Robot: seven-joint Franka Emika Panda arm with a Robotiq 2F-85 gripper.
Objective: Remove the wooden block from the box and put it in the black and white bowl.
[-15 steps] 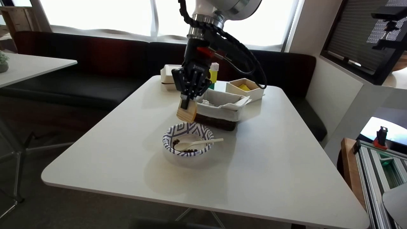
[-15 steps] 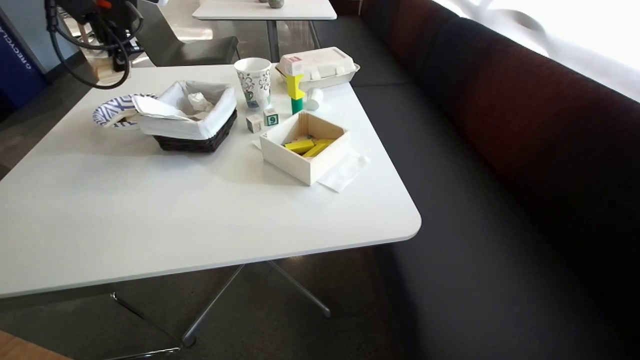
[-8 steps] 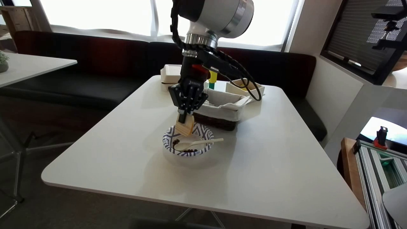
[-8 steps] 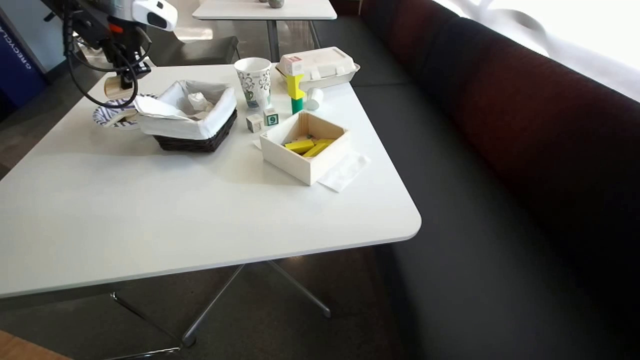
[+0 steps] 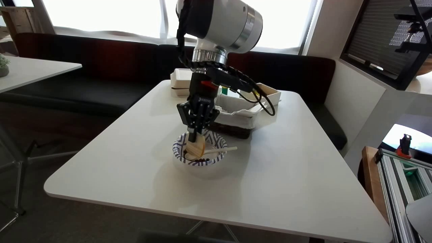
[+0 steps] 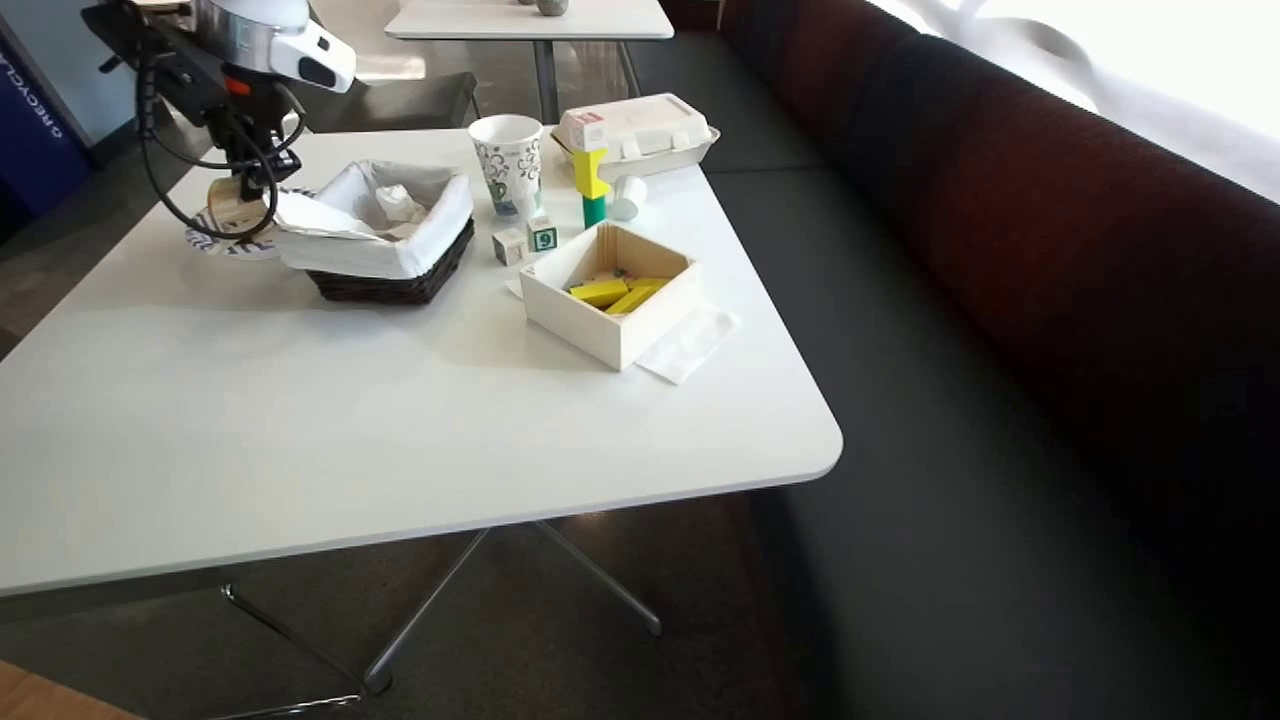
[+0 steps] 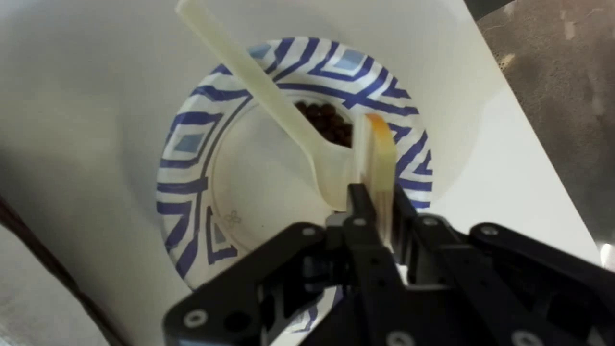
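Observation:
The wooden block (image 5: pixel 195 146) is tan with a rounded orange-brown edge. My gripper (image 7: pixel 380 194) is shut on it; one finger stands on each side of the block (image 7: pixel 383 158) in the wrist view. The gripper points down over the black and white bowl, whose pattern looks blue and white in the wrist view. The block's lower end is inside the bowl's outline, over the spoon's head; I cannot tell whether it touches. The pale rectangular box (image 6: pixel 570 320) holds several yellow blocks and stands apart from the bowl.
A pale spoon (image 7: pixel 269 98) leans over the bowl's rim, with dark beads (image 7: pixel 326 120) beneath. A dark basket (image 6: pixel 390 288) with white lining stands right beside the bowl. A paper cup (image 6: pixel 510 165), foam clamshell (image 6: pixel 640 135), stacked blocks (image 6: pixel 592 175) and letter cubes (image 6: pixel 542 235) stand farther off.
The gripper has moved down with the block still held, from above the bowl's far rim to inside the bowl's outline. The bowl, spoon and basket have not moved.

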